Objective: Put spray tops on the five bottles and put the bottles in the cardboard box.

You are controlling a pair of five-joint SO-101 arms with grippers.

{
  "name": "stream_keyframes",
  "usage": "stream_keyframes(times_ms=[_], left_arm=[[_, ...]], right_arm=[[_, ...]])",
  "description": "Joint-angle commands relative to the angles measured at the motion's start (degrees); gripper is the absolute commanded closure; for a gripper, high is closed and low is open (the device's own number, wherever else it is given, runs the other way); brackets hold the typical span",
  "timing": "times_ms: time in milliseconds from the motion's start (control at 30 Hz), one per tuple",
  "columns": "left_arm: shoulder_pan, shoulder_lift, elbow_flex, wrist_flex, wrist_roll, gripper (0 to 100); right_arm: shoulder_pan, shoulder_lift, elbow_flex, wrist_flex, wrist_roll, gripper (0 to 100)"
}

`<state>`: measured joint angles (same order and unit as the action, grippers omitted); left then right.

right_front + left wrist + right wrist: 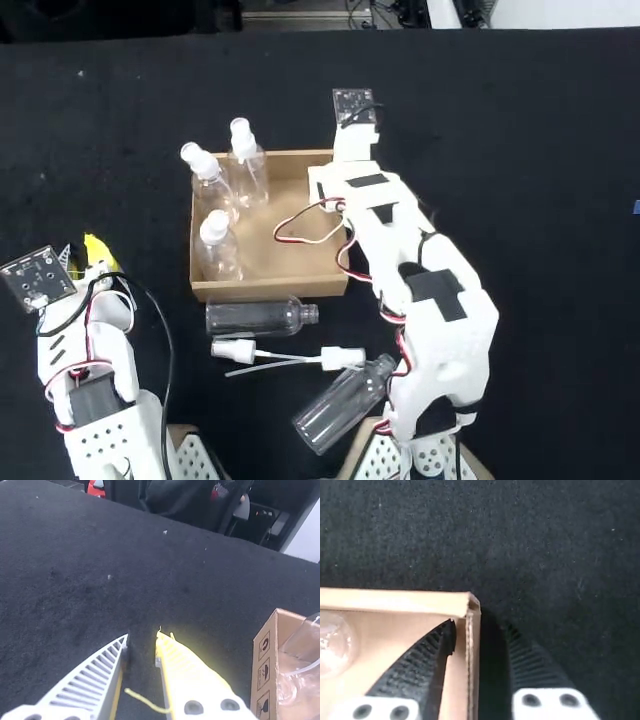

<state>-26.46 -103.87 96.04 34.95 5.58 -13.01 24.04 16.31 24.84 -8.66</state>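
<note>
Right gripper (479, 627) astride cardboard box (395, 602) wall near corner, black table (545, 540) beyond.

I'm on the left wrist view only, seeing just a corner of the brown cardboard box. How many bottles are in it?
Observer: Three capped clear plastic bottles stand inside the brown cardboard box.
Operator: And the other two?
Observer: Both uncapped clear bottles lie on the black table beside the box, two loose white spray tops between them.
Operator: Where's the right gripper?
Observer: The right gripper is open, straddling the box wall at a corner, one finger inside, the other outside.
</note>
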Motion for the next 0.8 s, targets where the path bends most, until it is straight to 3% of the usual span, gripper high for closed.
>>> stream_keyframes(times_ms=[0,233,400,533,767], left_arm=[[0.0,-0.4,1.4,1.2,-0.1,92],[0.4,-0.4,1.1,2.2,-8.3,92],[0.0,-0.5,-7.3,14.1,-9.2,91],[0.6,-0.3,-12.4,20.7,-14.2,91],[0.0,-0.4,-8.5,17.8,-14.1,91]], right_arm=[[-0.2,-3.8,-4.2,4.3,0.1,75.8],[0.1,-16.0,-3.7,12.7,0.1,73.7],[0.2,-26.9,-3.7,21.0,0.1,73.4],[2.1,-33.9,-3.6,32.3,0.2,73.4],[0.6,-48.0,-0.8,53.5,15.7,73.7]])
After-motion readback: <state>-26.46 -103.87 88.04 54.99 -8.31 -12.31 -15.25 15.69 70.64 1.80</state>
